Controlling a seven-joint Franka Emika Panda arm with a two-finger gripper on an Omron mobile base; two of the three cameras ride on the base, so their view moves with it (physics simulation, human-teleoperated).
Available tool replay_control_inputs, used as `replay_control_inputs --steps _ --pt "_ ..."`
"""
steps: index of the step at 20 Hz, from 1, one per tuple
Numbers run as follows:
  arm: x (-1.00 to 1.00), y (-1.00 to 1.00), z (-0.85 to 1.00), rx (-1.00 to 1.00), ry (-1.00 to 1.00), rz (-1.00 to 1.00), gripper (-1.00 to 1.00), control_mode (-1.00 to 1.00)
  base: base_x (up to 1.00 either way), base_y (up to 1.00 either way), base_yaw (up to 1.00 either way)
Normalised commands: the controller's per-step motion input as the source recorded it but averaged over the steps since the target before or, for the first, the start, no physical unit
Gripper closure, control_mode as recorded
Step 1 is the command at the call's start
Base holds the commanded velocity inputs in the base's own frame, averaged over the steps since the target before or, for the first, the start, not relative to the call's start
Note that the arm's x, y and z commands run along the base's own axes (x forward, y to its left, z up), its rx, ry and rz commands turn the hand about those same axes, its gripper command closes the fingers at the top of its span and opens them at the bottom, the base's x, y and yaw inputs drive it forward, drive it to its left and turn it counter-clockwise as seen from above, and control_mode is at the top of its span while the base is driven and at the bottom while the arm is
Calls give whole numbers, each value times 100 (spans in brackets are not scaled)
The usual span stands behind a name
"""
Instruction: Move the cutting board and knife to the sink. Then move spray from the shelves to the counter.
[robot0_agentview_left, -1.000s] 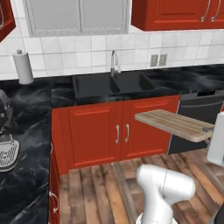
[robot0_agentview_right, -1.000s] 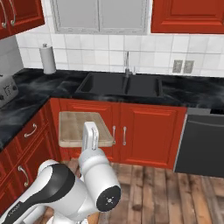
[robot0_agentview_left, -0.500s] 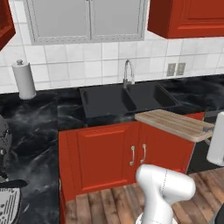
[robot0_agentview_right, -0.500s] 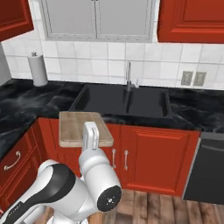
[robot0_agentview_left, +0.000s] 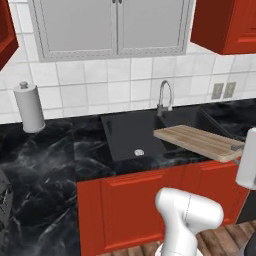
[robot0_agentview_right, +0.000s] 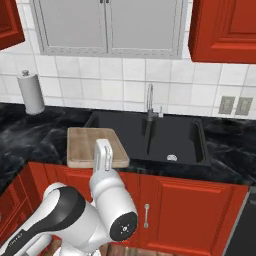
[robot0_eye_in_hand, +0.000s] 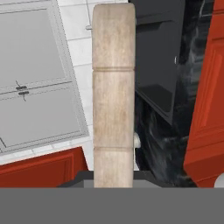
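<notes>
The cutting board (robot0_agentview_left: 199, 140), a light-wood slab, hangs level in front of the counter, held at its near end by my gripper (robot0_agentview_left: 239, 150), which is shut on it. From the right base view the board (robot0_agentview_right: 86, 146) sits left of the dark basin (robot0_agentview_right: 175, 137), in front of the black counter (robot0_agentview_right: 30, 136), with my white hand in front of it. In the hand view the board (robot0_eye_in_hand: 113, 96) runs straight away from the fingers. The knife, the spray and the shelves are out of view.
A thin metal faucet (robot0_agentview_left: 164, 97) stands behind the basin. A paper towel roll (robot0_agentview_left: 30, 107) stands at the back left. Grey wall cabinets (robot0_agentview_left: 112, 25) hang above, and red cabinet fronts (robot0_agentview_right: 195, 210) sit below the counter.
The whole picture has shifted: the base has driven closer to the sink, which now looks larger and nearer. The board stays in my grip, still short of the counter's front edge.
</notes>
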Motion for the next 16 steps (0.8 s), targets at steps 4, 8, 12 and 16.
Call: replay_control_inputs --steps 4,8,12,16 --pt "0 0 0 0 0 0 100 100 60 12 0" --pt "0 0 0 0 0 0 100 100 45 10 0" --pt "0 0 0 0 0 0 100 100 42 12 0" --pt "0 0 0 0 0 0 100 100 6 2 0"
